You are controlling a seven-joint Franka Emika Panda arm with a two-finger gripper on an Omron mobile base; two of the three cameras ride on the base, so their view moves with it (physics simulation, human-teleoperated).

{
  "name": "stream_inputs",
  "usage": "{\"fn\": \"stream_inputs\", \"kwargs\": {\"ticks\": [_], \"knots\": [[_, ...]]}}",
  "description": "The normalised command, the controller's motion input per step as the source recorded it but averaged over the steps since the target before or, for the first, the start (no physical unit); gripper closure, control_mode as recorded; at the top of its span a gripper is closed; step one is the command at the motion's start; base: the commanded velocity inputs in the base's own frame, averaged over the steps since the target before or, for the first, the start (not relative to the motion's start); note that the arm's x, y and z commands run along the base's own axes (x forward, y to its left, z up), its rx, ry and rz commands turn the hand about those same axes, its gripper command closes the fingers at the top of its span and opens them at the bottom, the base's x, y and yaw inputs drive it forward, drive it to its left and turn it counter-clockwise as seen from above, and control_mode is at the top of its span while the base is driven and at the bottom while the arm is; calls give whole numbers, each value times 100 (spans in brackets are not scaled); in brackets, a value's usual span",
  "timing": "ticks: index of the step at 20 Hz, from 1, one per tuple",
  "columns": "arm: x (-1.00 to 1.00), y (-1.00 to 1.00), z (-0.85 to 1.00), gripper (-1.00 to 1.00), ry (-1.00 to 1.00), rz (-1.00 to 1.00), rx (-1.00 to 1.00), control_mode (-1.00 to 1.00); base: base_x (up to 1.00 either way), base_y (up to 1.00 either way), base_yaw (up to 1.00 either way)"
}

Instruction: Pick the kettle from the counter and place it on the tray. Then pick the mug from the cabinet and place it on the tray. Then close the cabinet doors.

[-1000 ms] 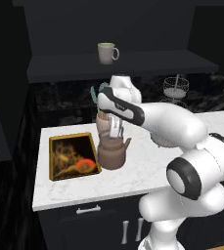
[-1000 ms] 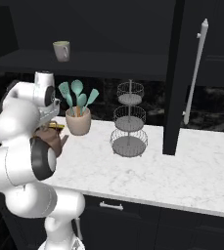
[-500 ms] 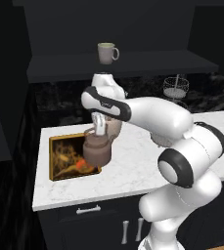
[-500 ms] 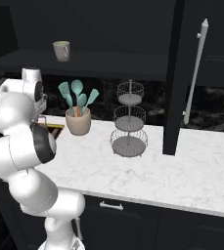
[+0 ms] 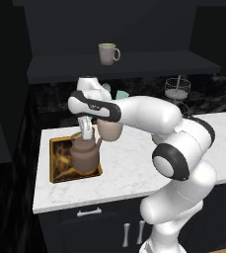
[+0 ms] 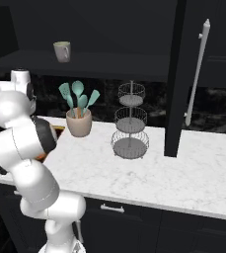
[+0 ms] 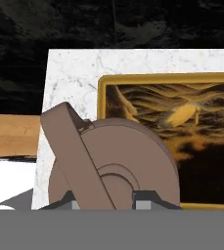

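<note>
Squat metallic kettle (image 5: 85, 155) over gold-rimmed tray (image 5: 54, 160)

The left base view looks forward and down from behind the arm at the white marble-veined counter (image 5: 134, 173); the right base view covers that same slab (image 6: 183, 173) from the other side (both at middle distance), while the hand view looks closely down onto it (image 7: 69, 73)

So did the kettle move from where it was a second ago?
Yes. The kettle, held by the gripper, went left across the counter and now sits over the tray.
</note>
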Motion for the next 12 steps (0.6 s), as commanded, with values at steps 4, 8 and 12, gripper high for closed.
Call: {"fn": "stream_inputs", "kwargs": {"ticks": [4, 8, 12], "knots": [[16, 16, -31, 100, -4, 0, 0, -100, 0, 0, 0], [27, 8, -29, 100, -5, 0, 0, -100, 0, 0, 0], [43, 5, -13, 100, -8, 0, 0, -100, 0, 0, 0]]}}
